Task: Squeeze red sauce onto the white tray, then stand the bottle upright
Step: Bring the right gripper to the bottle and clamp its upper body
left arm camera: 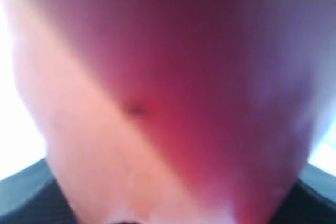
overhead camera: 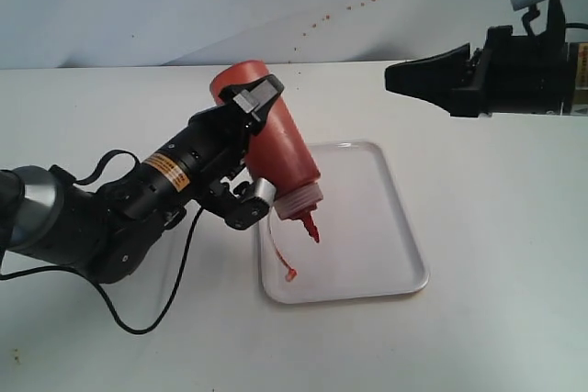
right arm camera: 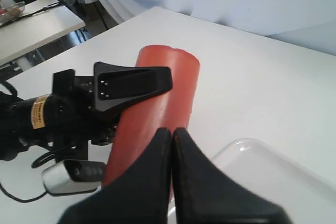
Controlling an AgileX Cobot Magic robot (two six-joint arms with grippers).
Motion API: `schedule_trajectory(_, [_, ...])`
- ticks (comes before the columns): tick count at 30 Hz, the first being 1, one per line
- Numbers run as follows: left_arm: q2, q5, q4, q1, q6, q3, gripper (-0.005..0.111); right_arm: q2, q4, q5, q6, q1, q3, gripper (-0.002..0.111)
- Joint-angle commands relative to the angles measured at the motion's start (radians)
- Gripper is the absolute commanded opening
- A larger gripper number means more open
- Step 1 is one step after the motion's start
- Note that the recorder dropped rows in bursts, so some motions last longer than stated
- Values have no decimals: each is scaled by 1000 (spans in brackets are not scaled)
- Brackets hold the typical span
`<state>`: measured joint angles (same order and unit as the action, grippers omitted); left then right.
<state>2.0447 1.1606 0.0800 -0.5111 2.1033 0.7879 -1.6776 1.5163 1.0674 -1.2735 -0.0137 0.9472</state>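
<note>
The bottle tilts nozzle-down, clamped between the left jaws.

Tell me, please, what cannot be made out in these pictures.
- Left wrist view: the bottle fills the frame as a red blur, hiding the white tray.
- Right wrist view: the shut right gripper covers the nozzle.
- Exterior view: the red speck over the tray: cap or sauce, too small to tell.
</note>
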Motion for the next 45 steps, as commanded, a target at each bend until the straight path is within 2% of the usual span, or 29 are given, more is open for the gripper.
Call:
schedule_trajectory(1, [-21, 61, -39, -12, -9, 21, 0, -41, 25, -19, 18, 4, 32, 5])
schedule_trajectory(3, [-21, 61, -52, -12, -9, 21, 0, -47, 51, -62, 45, 20, 32, 15])
schedule_trajectory(5, [-21, 61, -52, -12, -9, 21, 0, -49, 55, -113, 75, 42, 32, 30])
schedule_trajectory(11, [-21, 61, -40, -12, -9, 21, 0, -51, -29, -391, 92, 156, 32, 99])
schedule_trajectory(12, [-21, 61, -40, -12, -9, 21, 0, -51, -35, -411, 92, 175, 32, 105])
schedule_trajectory(16, [-21, 61, -40, -12, -9, 21, 0, -55, -49, -402, 116, 226, 49, 105])
schedule_trajectory(21, [-21, 61, -40, -12, -9, 21, 0, -88, -47, -399, 11, 283, 115, 105])
schedule_trajectory(26, [-21, 61, -40, -12, -9, 21, 0, -157, 96, -397, -141, 326, 190, 105])
schedule_trajectory(35, [-21, 61, -44, -12, -9, 21, 0, -199, 225, -402, -249, 341, 237, 105])
schedule_trajectory(45, [-21, 61, -44, -12, -9, 21, 0, -199, 228, -434, -273, 384, 237, 105])
